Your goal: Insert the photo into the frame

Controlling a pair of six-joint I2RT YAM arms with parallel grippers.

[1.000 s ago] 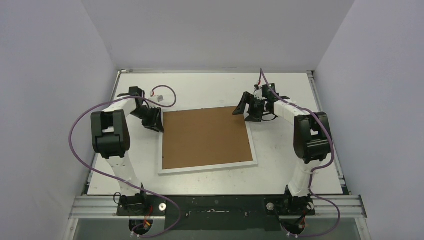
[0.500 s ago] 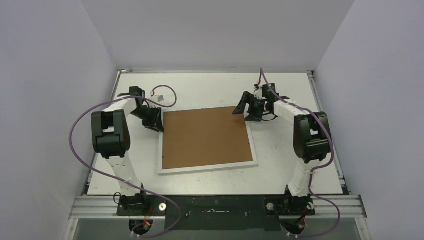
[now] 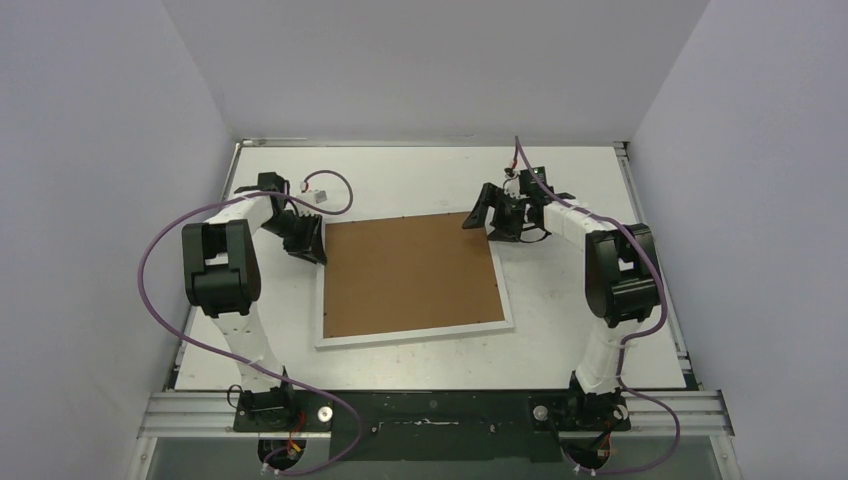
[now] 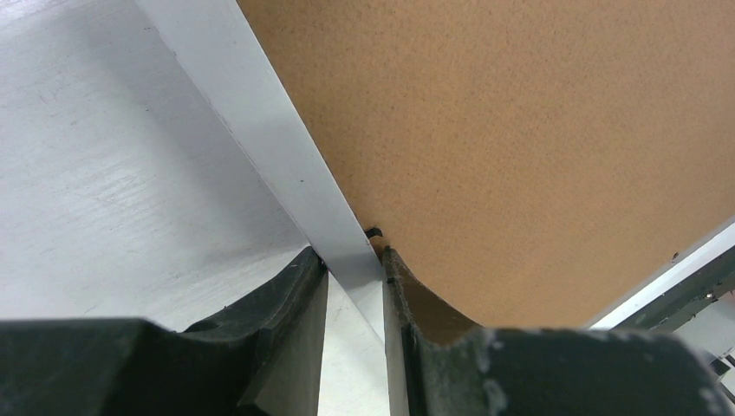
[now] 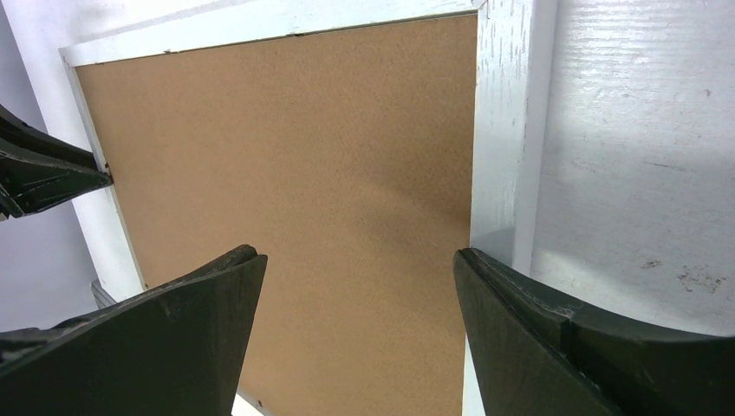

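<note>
1. While both arms reach in from the sides, the large rectangular picture frame with a narrow white border (image 3: 415,337) lies back-up near the middle of the white tabletop (image 3: 420,180), turned slightly askew to the tabletop's edges.
2. A plain brown rectangular backing board (image 3: 410,272) fills the frame's opening, and the white border shows along all four sides.
3. The black two-finger left claw (image 4: 351,260) sits at the frame's left rail, close to the far left corner.
4. That claw is clamped on the rail: one finger presses the outer edge, and the other sits on the inner side, at the seam with the brown board.
5. Whether the gripped edge is raised off the tabletop cannot be told.
6. The black right claw (image 3: 485,230) hangs over the frame's far right corner with its jaws spread wide, holding nothing.
7. From the right wrist camera, one of its fingers (image 5: 199,321) is over the brown board and the other is over the frame's right rail.
8. In that same view the left claw's tip pokes in at the far side of the board, well apart from the right claw.
9. A purple cable (image 3: 160,250) loops out from the left arm, and a similar cable runs along the right arm.
</note>
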